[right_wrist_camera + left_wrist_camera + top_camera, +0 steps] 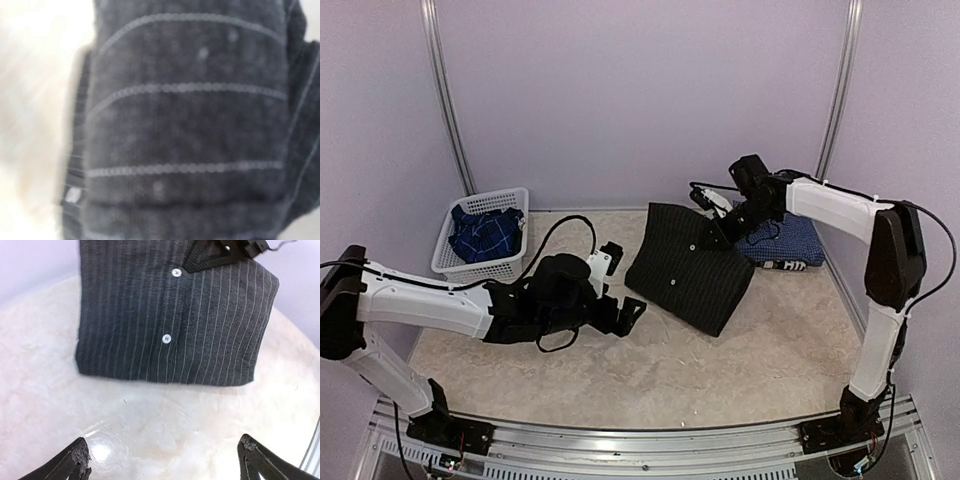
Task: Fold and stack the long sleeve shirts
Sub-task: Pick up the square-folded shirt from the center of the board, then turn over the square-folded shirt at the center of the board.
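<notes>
Soft, even light from overhead fills the top view, leaving the lilac walls (pixel 620 90) flat and only faint shadows on the pale table (pixel 650 380). Dark objects there lose most of their detail. In the left wrist view, a patch of glare shines on the table near the bottom edge, the black striped shirt (pixel 170 315) is crisp at centre, and straight lines bow toward the corners. The right wrist view is heavily blurred: dark cloth fills it out of focus, its stripes are smeared, and the left side is washed-out white.
</notes>
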{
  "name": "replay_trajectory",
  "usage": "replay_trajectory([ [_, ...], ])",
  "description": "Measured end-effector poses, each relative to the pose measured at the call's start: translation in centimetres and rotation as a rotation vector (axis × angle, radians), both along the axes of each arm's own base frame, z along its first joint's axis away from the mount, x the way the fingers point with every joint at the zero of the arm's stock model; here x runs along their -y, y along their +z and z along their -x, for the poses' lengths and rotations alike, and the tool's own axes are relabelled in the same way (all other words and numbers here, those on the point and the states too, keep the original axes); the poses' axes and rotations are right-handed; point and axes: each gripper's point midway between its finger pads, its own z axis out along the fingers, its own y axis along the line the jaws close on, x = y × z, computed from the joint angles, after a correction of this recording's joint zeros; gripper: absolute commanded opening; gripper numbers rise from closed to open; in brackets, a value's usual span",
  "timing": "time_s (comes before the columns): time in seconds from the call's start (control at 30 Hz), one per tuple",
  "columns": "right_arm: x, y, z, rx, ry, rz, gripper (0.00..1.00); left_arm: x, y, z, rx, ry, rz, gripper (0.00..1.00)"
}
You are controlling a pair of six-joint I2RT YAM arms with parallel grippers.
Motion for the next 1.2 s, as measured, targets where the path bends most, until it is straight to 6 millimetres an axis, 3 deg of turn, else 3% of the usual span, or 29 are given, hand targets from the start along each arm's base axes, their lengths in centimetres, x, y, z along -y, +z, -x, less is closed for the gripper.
replay_trajectory([
  [0.1,1.7,6.1,-1.7,0.228,-0.126,0.107,0.0,-2.2,4.9,-1.1,0.059,0.081,0.095,0.99],
  [0.17,1.6,9.8,-2.0,0.376,-0.195,0.181,0.0,-4.2,7.1,-2.2,0.08,0.148,0.137,0.99],
  [0.27,0.0,11.6,-1.2,0.519,-0.241,0.289,0.0,-7.3,8.4,-4.0,0.087,0.251,0.16,0.99],
  [0.33,-1.4,10.4,-0.4,0.567,-0.243,0.38,0.0,-9.5,8.4,-5.1,0.079,0.32,0.153,0.99],
  [0.4,-3.1,7.5,0.6,0.592,-0.222,0.491,0.03,-11.7,8.0,-5.8,0.065,0.385,0.135,0.99],
  [0.53,-6.2,-0.9,2.8,0.58,-0.148,0.712,0.06,-14.1,7.5,-6.2,0.045,0.453,0.104,0.99],
  [0.63,-8.3,-7.3,6.0,0.558,-0.055,0.851,0.07,-15.0,7.6,-6.0,0.037,0.472,0.096,0.99],
  [0.7,-9.8,-9.9,8.6,0.549,0.005,0.894,0.09,-15.3,7.9,-5.8,0.039,0.476,0.1,0.99],
  [0.8,-12.8,-10.4,12.3,0.551,0.06,0.879,0.1,-15.6,8.2,-5.6,0.039,0.477,0.101,0.99],
  [0.93,-16.9,-8.3,15.7,0.55,0.075,0.765,0.14,-15.8,8.0,-5.4,0.033,0.478,0.092,0.99],
  [1.0,-18.1,-7.8,16.7,0.537,0.068,0.726,0.13,-15.9,7.8,-5.3,0.03,0.479,0.085,0.99],
  [1.1,-17.9,-8.1,17.0,0.5,0.048,0.716,0.11,-15.9,7.6,-5.3,0.027,0.48,0.08,0.99],
  [1.2,-16.0,-8.6,16.4,0.431,0.023,0.709,0.11,-16.0,7.5,-5.3,0.028,0.485,0.076,0.99],
])
